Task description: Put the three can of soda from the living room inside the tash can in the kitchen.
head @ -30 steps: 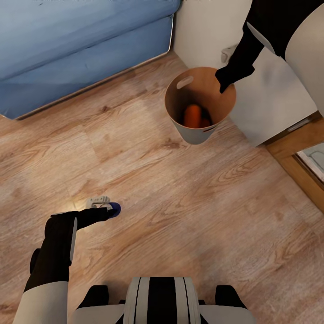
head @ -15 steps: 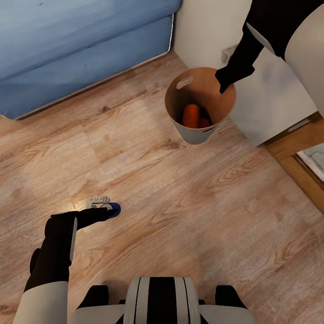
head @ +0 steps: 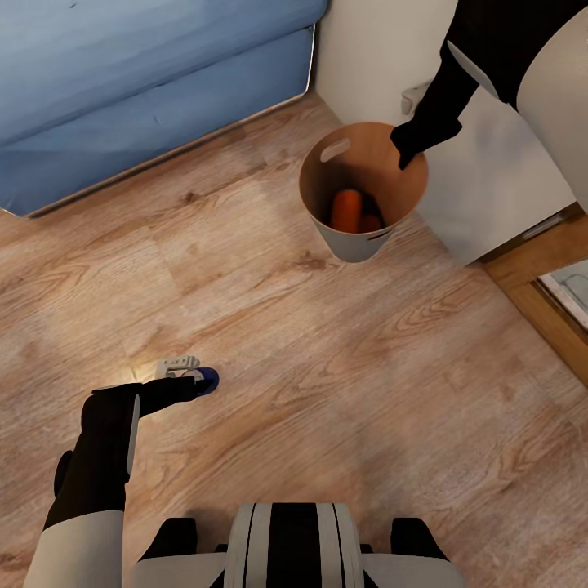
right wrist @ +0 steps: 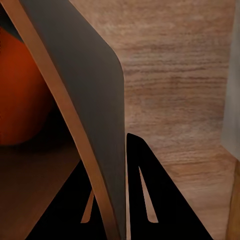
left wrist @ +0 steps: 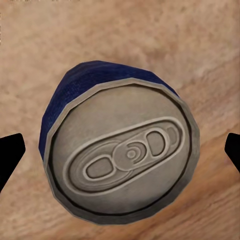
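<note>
The trash can (head: 353,241), pale grey outside and brown inside, hangs tilted above the wood floor. My right gripper (head: 403,152) is shut on its far rim, and the right wrist view shows the bin wall (right wrist: 95,100) pinched between the two fingers (right wrist: 145,190). An orange can of soda (head: 347,210) lies inside, with a second orange one (head: 372,222) beside it. A blue can of soda (head: 209,380) with a silvery top (left wrist: 125,152) stands on the floor. My left gripper (head: 186,371) is open around it, its fingertips wide on either side.
A blue sofa (head: 122,73) fills the upper left. A white cabinet (head: 490,188) and a wooden frame (head: 543,282) stand to the right, close behind the bin. Open wood floor (head: 327,367) lies between the two arms. My base (head: 294,547) is at the bottom.
</note>
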Motion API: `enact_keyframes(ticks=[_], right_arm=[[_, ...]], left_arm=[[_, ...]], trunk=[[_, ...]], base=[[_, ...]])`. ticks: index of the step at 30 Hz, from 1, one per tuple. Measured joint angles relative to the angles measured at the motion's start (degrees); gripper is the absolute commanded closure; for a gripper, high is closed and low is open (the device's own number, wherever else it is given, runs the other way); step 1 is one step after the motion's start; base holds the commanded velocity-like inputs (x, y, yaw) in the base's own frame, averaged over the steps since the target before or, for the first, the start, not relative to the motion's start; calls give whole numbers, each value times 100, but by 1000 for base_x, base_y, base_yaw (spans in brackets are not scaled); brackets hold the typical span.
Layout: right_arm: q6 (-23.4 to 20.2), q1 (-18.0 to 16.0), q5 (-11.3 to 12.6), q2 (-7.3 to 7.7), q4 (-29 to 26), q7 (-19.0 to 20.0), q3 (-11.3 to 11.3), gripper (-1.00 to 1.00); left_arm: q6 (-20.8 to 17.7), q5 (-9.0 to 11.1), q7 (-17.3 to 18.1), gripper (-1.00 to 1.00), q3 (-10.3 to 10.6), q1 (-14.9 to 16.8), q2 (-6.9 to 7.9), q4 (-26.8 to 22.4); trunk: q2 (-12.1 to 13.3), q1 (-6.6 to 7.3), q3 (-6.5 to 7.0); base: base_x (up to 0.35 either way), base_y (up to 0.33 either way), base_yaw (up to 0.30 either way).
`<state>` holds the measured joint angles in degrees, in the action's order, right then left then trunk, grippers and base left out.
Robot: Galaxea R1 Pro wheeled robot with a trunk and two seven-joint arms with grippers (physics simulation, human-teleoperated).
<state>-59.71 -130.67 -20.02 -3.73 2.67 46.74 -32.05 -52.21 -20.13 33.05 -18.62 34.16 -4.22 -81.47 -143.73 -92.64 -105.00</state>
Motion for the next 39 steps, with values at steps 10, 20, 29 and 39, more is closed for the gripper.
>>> enact_keyframes(ticks=[10, 20, 29, 39], right_arm=[[-3, 0, 9, -41, 0, 0, 14, 100], [0, 0, 1, -48, -3, 0, 3, 100], [2, 5, -6, -48, -3, -1, -4, 100], [-4, 7, -8, -40, 1, -2, -1, 100]], left_arm=[[-7, -34, 1, -100, 0, 3, 0, 16], [-3, -10, 0, -100, -1, 3, 0, 10], [6, 2, 4, 100, 3, 0, 0, 8], [16, -3, 2, 100, 7, -5, 1, 16]], trunk=[[-9, -18, 0], [-17, -33, 0], [-17, -33, 0], [-16, -30, 21]], base=[[0, 0, 0], [0, 0, 0], [0, 0, 0], [0, 0, 0]])
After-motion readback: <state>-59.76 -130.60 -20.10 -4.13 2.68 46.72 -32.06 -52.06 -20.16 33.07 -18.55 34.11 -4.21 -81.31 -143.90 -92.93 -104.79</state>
